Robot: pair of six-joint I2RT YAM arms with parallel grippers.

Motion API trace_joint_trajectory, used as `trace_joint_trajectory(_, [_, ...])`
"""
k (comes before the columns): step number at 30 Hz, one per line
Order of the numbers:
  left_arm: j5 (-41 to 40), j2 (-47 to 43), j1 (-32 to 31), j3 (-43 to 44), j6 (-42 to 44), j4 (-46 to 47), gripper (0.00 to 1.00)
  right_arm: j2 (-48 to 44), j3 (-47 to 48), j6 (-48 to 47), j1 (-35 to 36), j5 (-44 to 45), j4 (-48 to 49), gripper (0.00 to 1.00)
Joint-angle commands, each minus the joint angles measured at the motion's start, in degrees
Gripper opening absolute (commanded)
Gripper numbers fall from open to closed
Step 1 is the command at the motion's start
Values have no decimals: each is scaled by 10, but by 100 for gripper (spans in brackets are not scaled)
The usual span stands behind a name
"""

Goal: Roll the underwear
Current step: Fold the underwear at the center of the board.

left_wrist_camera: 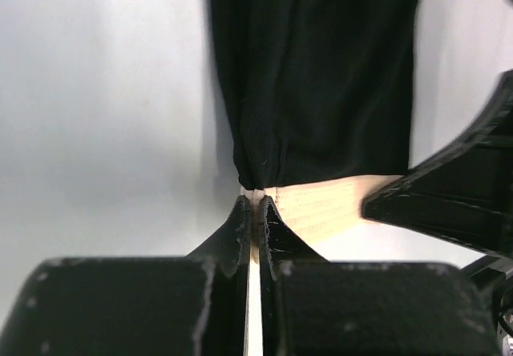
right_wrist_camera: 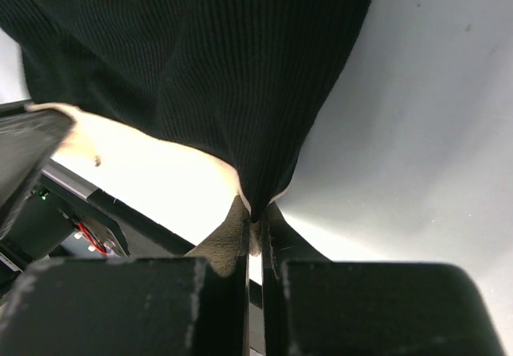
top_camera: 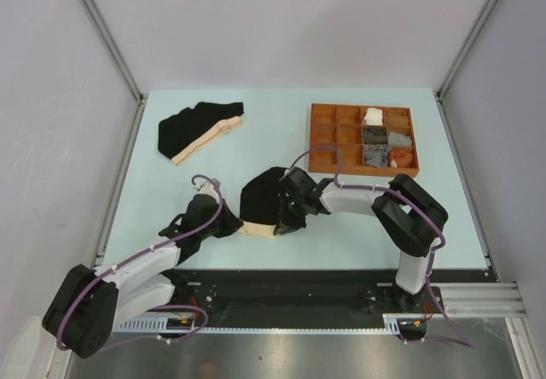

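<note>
Closest to the lens, the left gripper [left_wrist_camera: 253,205] has its two black fingers pressed together. They pinch the corner where the beige waistband [left_wrist_camera: 329,204] meets the black cloth of a brief [left_wrist_camera: 321,75]. The right gripper [right_wrist_camera: 255,218] is likewise closed, nipping the opposite end of the same waistband edge, with ribbed black fabric gathered into a fold just above its tips. Each grip catches only a thin lip of cloth.

From above, this brief lies on the pale table [top_camera: 281,114], to the left of the brown compartmented tray [top_camera: 322,140] and nearer the arms, close to it but not touching. Its waistband faces the arm bases. A second black brief [top_camera: 198,127] lies spread well to the left of the tray, untouched. Some tray compartments hold small cloth bundles.

The likely trouble is slippage: with so little fabric between the fingers, the hem could pull free on one side as the roll begins. If one arm leads the other, the roll would probably skew into a cone. The two wrists sit very near each other over a narrow garment, so they could knock together. The existing fold beside the right fingers may get rolled in as a lump.
</note>
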Motion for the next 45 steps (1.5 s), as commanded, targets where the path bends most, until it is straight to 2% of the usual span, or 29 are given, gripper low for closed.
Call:
trace_joint_trajectory(1, [-46,-19,-25,57,68,-41,0,38,-13,-22,7,59,-37,0])
trace_joint_trajectory(8, [-55,-8,-81,107,99,-34,0,38,-13,-22,7,64,-38,0])
trace_joint_trajectory(20, [-55,98,-169,161,107,12,0,46,-13,-23,8,64,-36,0])
trace_joint_trajectory(22, [-75,102,-171,171,97,-9,0,45,-13,-24,7,64,-37,0])
trace_joint_trajectory(27, [-205,87,-162,183,79,-151,0,26,-13,-28,4,81,-57,0])
trace_joint_trajectory(37, [-247,64,-156,169,42,-244,0,39,-13,-31,4,87,-66,0])
trace_joint_trajectory(45, [-243,53,-113,135,24,-246,0,38,-13,-37,5,101,-77,0])
